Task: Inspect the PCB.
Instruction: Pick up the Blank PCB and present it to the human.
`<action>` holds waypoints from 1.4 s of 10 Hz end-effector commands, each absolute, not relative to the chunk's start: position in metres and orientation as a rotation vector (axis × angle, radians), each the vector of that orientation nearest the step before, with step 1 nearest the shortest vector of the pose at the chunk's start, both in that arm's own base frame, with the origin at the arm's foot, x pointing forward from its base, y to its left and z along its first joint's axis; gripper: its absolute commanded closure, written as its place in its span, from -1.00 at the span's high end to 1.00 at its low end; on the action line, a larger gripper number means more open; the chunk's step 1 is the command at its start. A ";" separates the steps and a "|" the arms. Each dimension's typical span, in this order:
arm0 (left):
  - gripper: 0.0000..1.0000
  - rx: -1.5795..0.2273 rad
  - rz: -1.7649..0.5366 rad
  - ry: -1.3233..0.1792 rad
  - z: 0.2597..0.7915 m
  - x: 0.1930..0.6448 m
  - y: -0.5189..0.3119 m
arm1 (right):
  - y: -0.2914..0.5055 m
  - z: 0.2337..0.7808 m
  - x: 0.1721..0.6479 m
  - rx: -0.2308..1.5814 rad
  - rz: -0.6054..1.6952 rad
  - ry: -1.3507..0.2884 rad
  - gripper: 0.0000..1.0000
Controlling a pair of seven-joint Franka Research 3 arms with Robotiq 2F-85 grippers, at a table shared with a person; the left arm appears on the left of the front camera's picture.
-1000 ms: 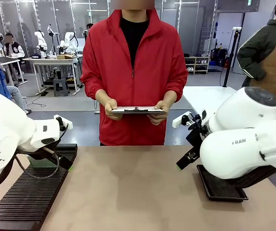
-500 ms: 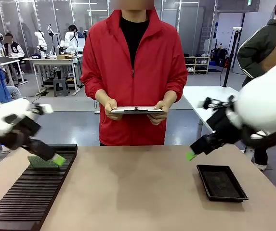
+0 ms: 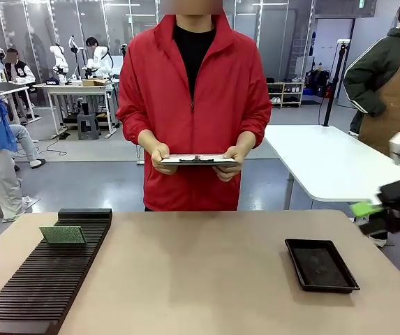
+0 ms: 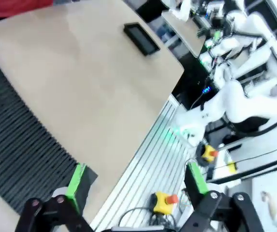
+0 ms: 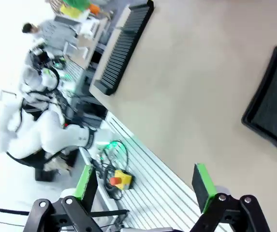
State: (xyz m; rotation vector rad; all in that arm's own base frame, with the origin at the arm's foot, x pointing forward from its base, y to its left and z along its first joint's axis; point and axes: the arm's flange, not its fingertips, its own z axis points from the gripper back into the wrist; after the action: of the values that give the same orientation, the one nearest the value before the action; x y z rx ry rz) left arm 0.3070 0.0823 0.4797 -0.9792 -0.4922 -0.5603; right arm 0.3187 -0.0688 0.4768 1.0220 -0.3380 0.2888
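Pulling back after the work: PCB racked, both grippers empty

Looking across the table (image 3: pixel 200 272), I've got the PCB (image 3: pixel 62 235) standing on edge in the slotted black rack (image 3: pixel 39 286), far end of it, on the left side. Nothing is touching it. My left gripper (image 4: pixel 136 180) has its green pads spread wide with only open air between them; it hangs off the near-left edge of the table, well apart from the board. Right gripper (image 5: pixel 144 183), same story: jaws wide, grasping nothing, out past the table's right edge, with the black tray (image 3: pixel 322 266) below and to one side of it. No board in that tray.

At the far side the person (image 3: pixel 194 105) holds a clipboard (image 3: pixel 198 160) flat in both hands, close to the body.

My read: the inspection proper is finished. The board is in the rack and both arms are drawing away, so the whole job looks to be behind me: leave the PCB in its slot and finish pulling the arms back.
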 end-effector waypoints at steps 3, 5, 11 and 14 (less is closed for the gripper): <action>1.00 -1.150 -0.281 -0.606 0.428 0.253 0.175 | -0.164 0.421 0.260 1.271 0.081 -0.454 1.00; 1.00 -1.135 -0.203 -0.657 0.411 0.218 0.219 | -0.188 0.400 0.229 1.301 0.018 -0.499 1.00; 1.00 -1.065 -0.074 -0.702 0.409 0.185 0.252 | -0.195 0.391 0.211 1.257 -0.026 -0.493 1.00; 1.00 -1.065 -0.042 -0.708 0.403 0.179 0.260 | -0.223 0.391 0.219 1.283 -0.052 -0.478 1.00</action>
State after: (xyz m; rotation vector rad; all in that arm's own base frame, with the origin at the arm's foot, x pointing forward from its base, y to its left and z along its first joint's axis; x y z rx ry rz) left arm 0.1802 0.2591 0.4024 -1.0540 -0.6929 -0.0357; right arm 0.2194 -0.2221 0.3902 1.2712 -0.4650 -0.0574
